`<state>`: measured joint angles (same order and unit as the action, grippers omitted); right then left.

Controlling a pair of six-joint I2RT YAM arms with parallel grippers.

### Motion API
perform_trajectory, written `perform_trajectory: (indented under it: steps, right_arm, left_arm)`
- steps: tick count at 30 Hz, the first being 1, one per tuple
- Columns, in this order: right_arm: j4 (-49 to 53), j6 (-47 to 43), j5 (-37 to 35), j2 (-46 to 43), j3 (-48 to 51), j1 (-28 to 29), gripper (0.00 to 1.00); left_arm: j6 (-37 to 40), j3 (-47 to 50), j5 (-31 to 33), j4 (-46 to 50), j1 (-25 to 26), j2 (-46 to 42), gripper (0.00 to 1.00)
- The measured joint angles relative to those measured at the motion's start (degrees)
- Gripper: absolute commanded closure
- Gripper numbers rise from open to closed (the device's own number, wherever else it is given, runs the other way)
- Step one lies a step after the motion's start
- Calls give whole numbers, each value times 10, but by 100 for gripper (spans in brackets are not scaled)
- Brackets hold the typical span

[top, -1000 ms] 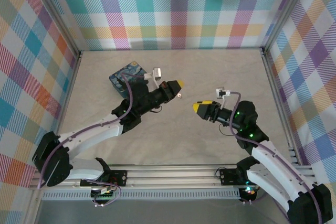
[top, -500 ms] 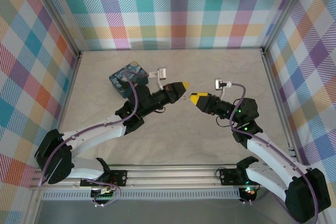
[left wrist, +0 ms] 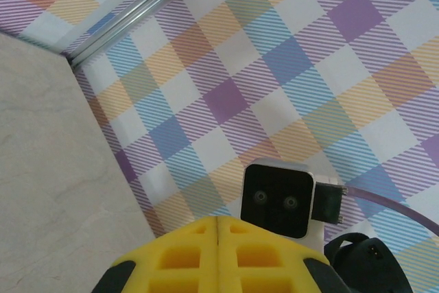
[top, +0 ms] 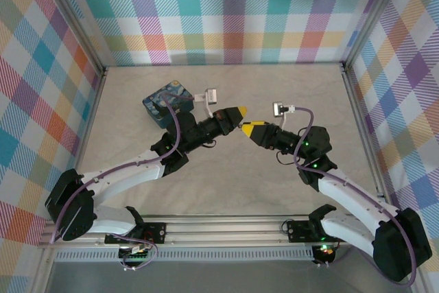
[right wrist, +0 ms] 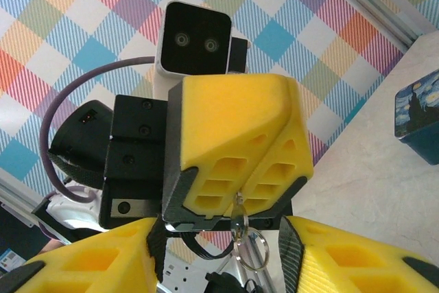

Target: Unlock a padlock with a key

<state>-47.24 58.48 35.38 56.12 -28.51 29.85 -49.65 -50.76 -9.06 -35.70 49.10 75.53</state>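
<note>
Right wrist view: the left gripper (right wrist: 240, 190), jaws pinching the key (right wrist: 238, 216), faces the right gripper (top: 250, 129), its jaws spread.

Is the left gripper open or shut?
Shut: on the left gripper the yellow fingers meet without gap, pinching the key.

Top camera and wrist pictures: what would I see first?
Two yellow-tipped grippers almost nose to nose mid-table: the left gripper and the right gripper. Close up, the left one pinches a tiny key with a ring dangling. A starry blue tin sits beyond the left arm.
</note>
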Motion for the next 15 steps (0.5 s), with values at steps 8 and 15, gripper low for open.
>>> perform_trajectory:
  steps: [8,15]
  right_arm:
    - [0,0,-9,11,0,7,62]
    - [-2,4,-15,19,-1,13,72]
  left_arm:
    - [0,3,2,-5,0,0,100]
    - [0,5,2,-5,0,0,100]
